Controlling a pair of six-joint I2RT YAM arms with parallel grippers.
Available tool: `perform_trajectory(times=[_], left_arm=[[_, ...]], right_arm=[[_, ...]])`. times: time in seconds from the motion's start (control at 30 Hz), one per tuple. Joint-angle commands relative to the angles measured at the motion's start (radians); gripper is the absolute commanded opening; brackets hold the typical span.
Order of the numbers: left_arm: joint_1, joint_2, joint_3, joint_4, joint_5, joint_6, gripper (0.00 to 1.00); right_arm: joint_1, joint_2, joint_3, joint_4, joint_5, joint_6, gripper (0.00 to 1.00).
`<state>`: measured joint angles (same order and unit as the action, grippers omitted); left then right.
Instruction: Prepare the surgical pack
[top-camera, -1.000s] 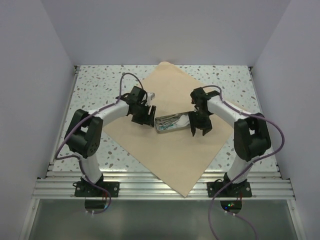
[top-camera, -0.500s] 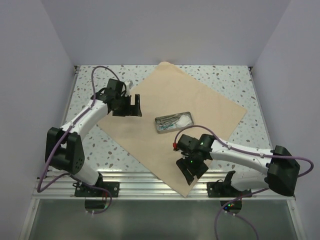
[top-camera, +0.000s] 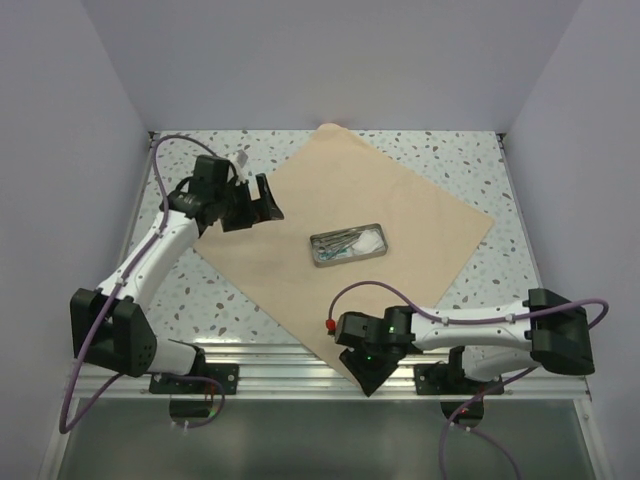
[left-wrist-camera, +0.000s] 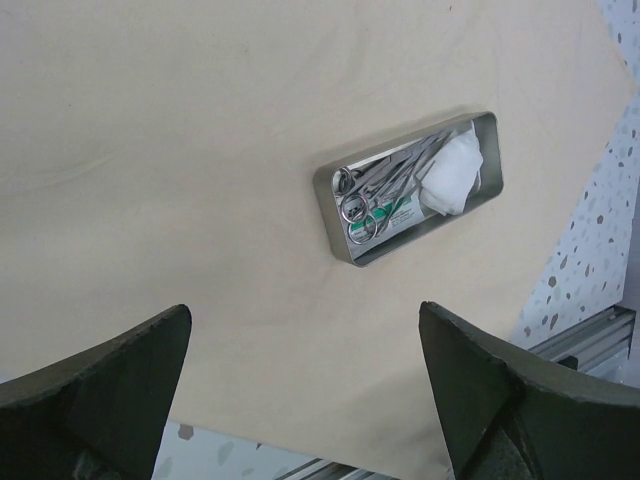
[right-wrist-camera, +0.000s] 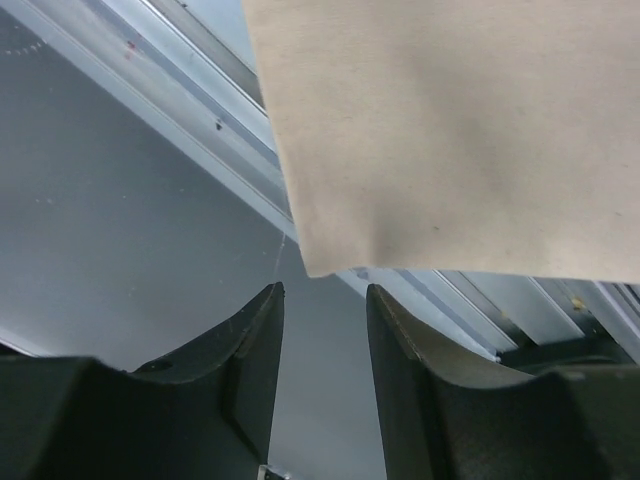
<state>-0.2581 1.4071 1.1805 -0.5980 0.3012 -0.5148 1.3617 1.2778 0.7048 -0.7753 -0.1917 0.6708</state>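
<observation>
Tan wrap sheet lies flat on the table, with the tray at its centre. Folding looks due: the left hand gapes empty by the left corner. The right hand, half-open and seemingly empty, must pinch the overhanging near corner.

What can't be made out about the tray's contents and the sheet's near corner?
- Gauze count: left wrist view, squares bunched in the tray; top view too small.
- Instruments count: they overlap, same view.
- Wrap sheet near corner: top view, under the right tool; right wrist view doesn't settle contact.
</observation>
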Motion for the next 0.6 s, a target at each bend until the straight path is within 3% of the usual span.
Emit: perform_trajectory(times=[0.0,0.37,0.57], left_arm=[[0.010,-0.062,-0.016,-0.017,-0.051,-0.089,1.00],[0.023,-0.117,-0.024,-0.062,-0.042,-0.119,1.00],[0.033,-0.111,-0.013,-0.082,-0.030,-0.119,1.00]], right_arm=[[0.049,0.040,0.018,0.073,0.037,0.032,0.42],[0.065,0.092,0.019,0.022,0.158,0.032,0.31],[0.063,0.051,0.039,0.024,0.172,0.033,0.09]])
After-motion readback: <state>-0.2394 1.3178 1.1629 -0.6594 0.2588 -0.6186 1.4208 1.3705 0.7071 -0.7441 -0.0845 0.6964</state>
